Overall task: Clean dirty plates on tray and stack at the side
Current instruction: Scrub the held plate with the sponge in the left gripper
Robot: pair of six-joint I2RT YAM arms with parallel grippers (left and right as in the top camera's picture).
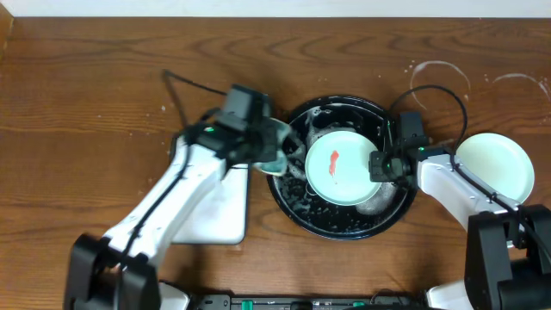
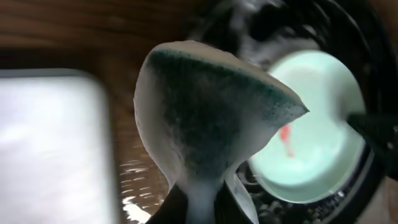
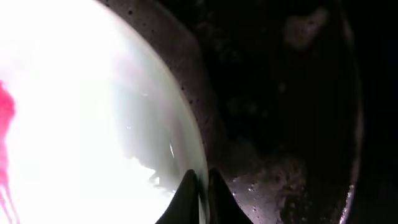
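Note:
A mint-white plate with a red smear sits tilted in the wet black tray. My right gripper is shut on the plate's right rim; in the right wrist view the fingers pinch the rim of the plate. My left gripper is shut on a soapy green sponge and holds it just left of the plate, over the tray's left edge. A second mint-white plate lies on the wooden tabletop at the right. The yellow plate is out of view.
A white rectangular tray lies left of the black tray, under my left arm; it shows blurred in the left wrist view. Faint whitish ring stains mark the wood at the back right.

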